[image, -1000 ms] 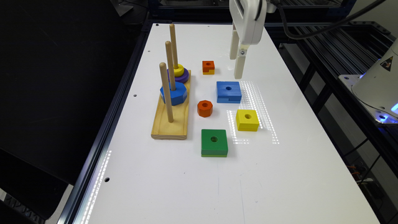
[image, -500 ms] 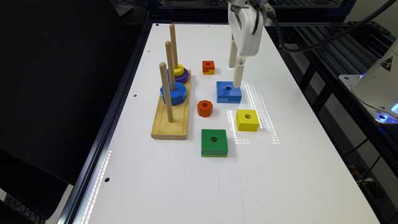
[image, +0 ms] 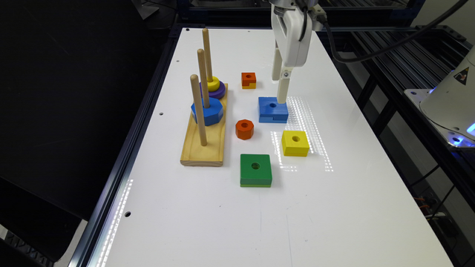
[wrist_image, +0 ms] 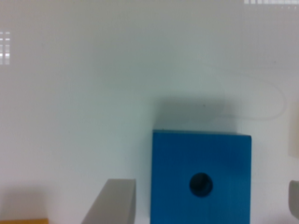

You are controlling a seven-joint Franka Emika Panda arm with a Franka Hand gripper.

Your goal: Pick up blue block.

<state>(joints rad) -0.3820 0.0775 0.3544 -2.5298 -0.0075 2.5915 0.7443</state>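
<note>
Exterior view: peg base [image: 205, 146] far left; orange nut [image: 244, 129], then blue block [image: 273, 109] flat mid-worktop [image: 230, 222]; yellow block [image: 295, 143] nearby. Hand [image: 282, 97] at block. Wrist view: fingers [wrist_image: 112, 203] apart, straddling block [wrist_image: 201, 179]. Likely light, rigid, smooth wood; grip opposite flat sides. Room ample above.

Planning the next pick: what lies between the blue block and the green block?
In the exterior view, bare table mostly separates the blue block from the green block; the yellow block and orange octagon flank that stretch.
</note>
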